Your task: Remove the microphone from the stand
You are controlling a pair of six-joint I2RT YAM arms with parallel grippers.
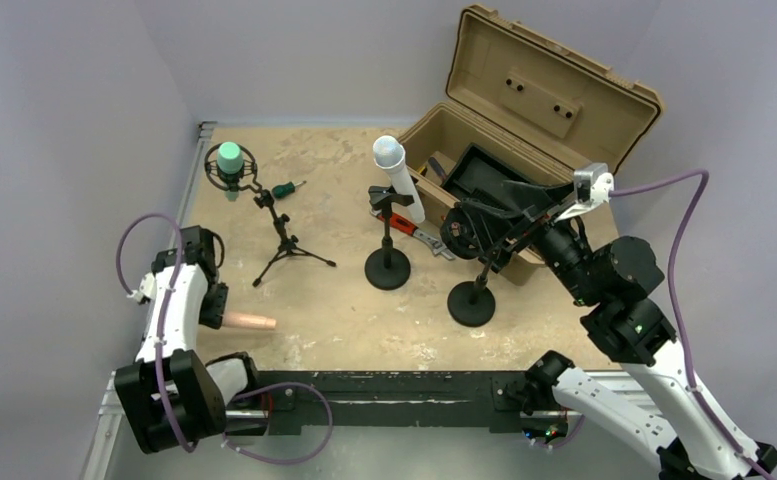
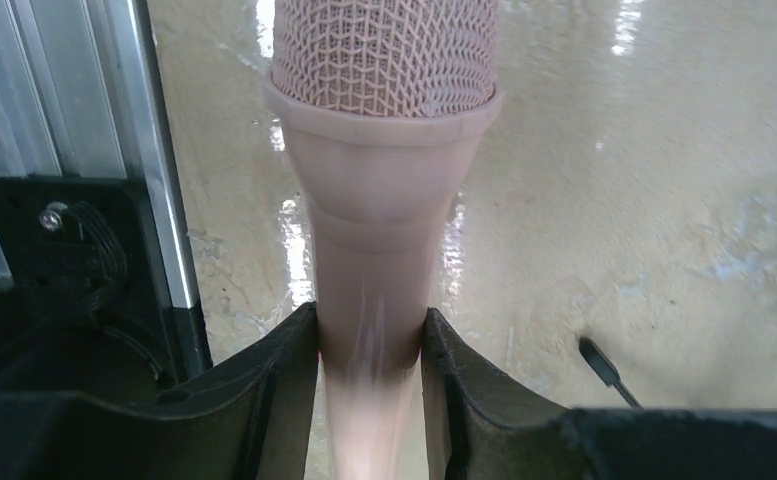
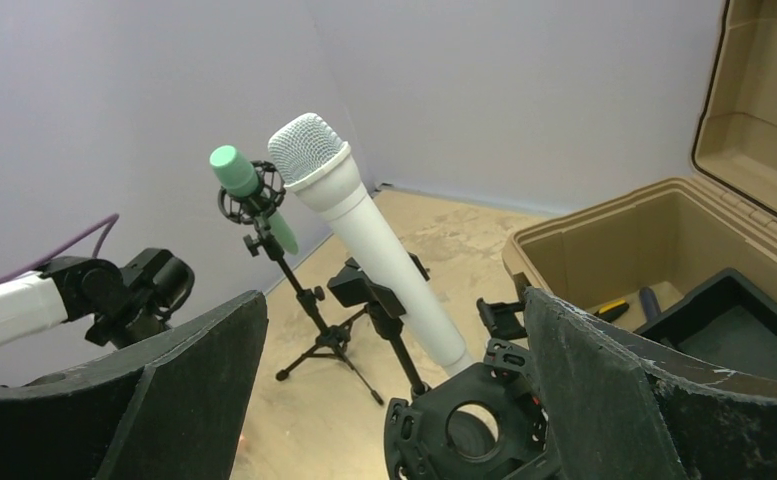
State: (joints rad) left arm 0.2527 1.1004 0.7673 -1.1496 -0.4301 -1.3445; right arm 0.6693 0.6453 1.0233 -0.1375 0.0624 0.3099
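Top external: your left hand is near the left edge of the tabletop. The pink microphone juts from it, well apart from the black stand.
Left wrist: both fingers clamp the microphone's handle, with the mesh head beyond the fingertips.
Right wrist: your right hand is spread wide and grips nothing. The empty ring mount shows low between its fingers.

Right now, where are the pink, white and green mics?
pink mic (image 2: 379, 230): left wrist view, on its handle.
white mic (image 3: 374, 238): right wrist view, on its handle.
green mic (image 1: 229, 157): top view, on its head.
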